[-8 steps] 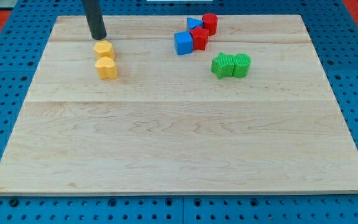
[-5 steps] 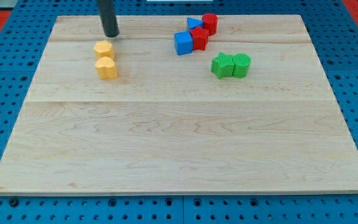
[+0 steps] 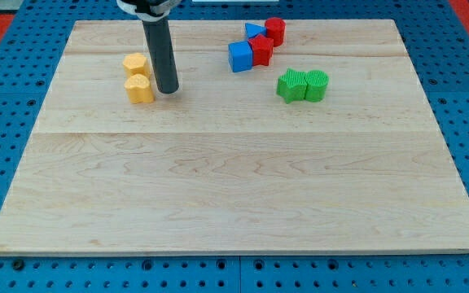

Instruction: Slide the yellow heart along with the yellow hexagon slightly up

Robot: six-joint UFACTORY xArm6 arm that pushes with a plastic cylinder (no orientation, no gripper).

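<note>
You have no claw on this arm: it ends in a plain dark rod, so nothing opens or closes and nothing is held. Your tip (image 3: 167,91) rests on the wooden board (image 3: 234,187) just beside the yellow heart (image 3: 139,89), at the heart's 3 o'clock. Whether it actually touches the heart's edge, you cannot tell; the gap, if any, is very slim.

The yellow hexagon (image 3: 136,64) sits directly at the heart's 12 o'clock, the two touching or nearly so, both in the upper part of the view's left half. The tip is at about 4 o'clock from the hexagon and apart from it.

Well away at the tip's 2 o'clock you have a tight cluster: a blue cube (image 3: 239,56), a red block (image 3: 261,50), a blue triangle (image 3: 254,31) and a red cylinder (image 3: 275,30). At roughly 3 o'clock from the tip, two green blocks (image 3: 303,85) stand pressed side by side.
</note>
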